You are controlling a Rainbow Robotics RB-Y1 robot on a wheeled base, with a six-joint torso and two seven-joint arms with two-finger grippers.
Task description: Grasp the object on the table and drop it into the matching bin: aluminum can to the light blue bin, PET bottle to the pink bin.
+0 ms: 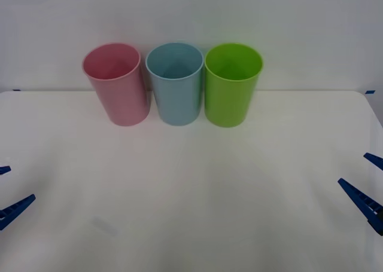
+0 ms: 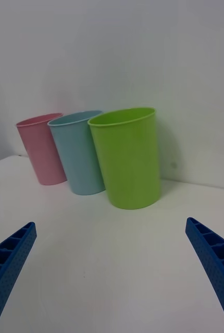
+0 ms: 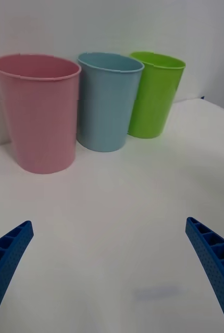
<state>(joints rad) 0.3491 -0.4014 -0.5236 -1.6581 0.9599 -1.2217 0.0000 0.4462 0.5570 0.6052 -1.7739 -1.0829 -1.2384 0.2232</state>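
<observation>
The light blue bin (image 1: 175,89) stands upright at the back of the white table (image 1: 191,188), between the pink bin (image 1: 118,89) and a lime green one. The aluminum can and the PET bottle are out of view. My left gripper (image 1: 22,182) is open at the table's left edge, nothing between its blue fingers. My right gripper (image 1: 352,168) is open at the right edge, also holding nothing. The left wrist view has the pink bin (image 3: 39,114) nearest and the light blue bin (image 3: 108,104) beside it, beyond the open left gripper (image 3: 109,221). The right gripper (image 2: 111,222) faces the lime green bin.
The lime green bin (image 1: 232,86) stands to the right of the light blue one, nearly touching it, and is nearest in the right wrist view (image 2: 127,156). A white wall rises right behind the bins. A faint grey smudge (image 1: 105,224) marks the table front left.
</observation>
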